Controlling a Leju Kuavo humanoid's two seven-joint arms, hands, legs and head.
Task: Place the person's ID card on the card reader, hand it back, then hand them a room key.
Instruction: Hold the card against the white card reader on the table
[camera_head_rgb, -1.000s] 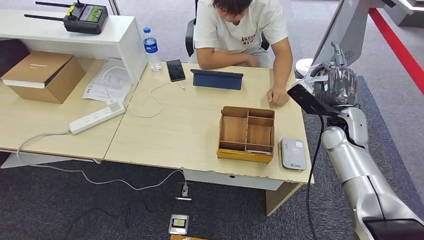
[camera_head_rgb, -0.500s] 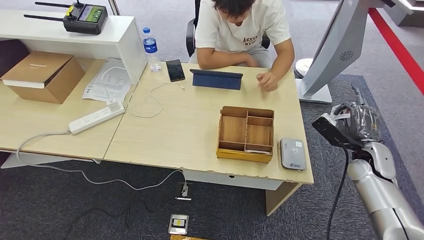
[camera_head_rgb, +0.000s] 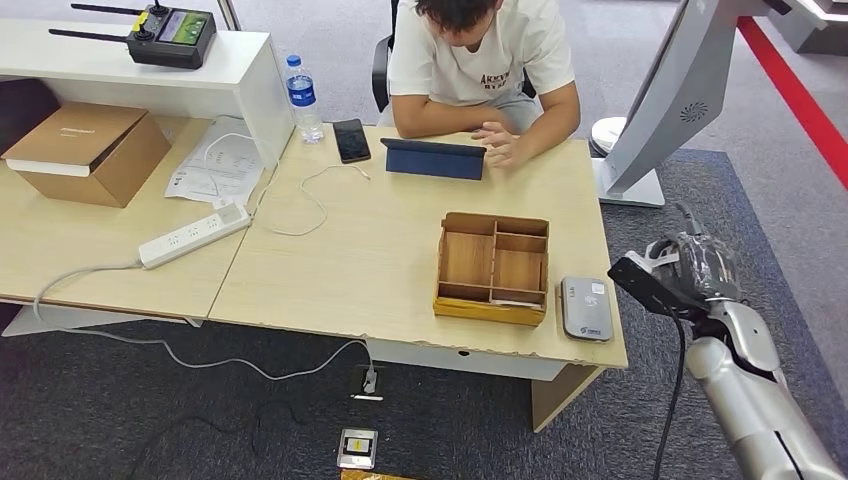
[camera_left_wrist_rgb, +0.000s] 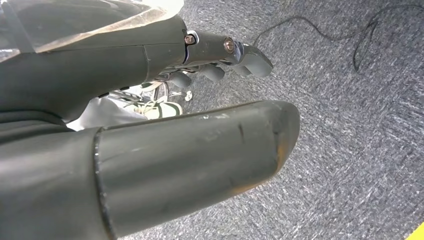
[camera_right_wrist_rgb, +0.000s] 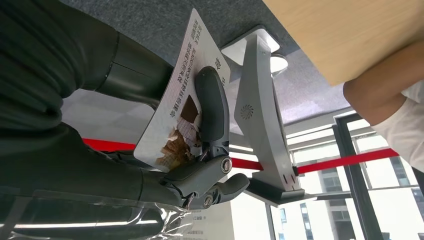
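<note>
My right hand (camera_head_rgb: 700, 268) hangs off the right end of the desk (camera_head_rgb: 380, 250), over grey carpet, clear of the tabletop. It grips the ID card (camera_right_wrist_rgb: 182, 95): the right wrist view shows the white card with printed text and a small photograph, pinned flat by one finger (camera_right_wrist_rgb: 212, 110) across its face. In the head view the card is hidden behind my hand.

The card reader (camera_head_rgb: 586, 307) lies flat at the near right corner of the desk, just right of the wooden tray (camera_head_rgb: 493, 268), whose compartments show bare wood but for a white card in the near right one. Between my hand and the reader lies only the desk edge.

At the far side a person (camera_head_rgb: 480, 60) sits with one hand on a dark tablet (camera_head_rgb: 434, 158). A grey stand (camera_head_rgb: 665, 90) rises to the far right.

My left hand (camera_left_wrist_rgb: 220, 55) hangs over carpet, fingers loosely apart, holding nothing
</note>
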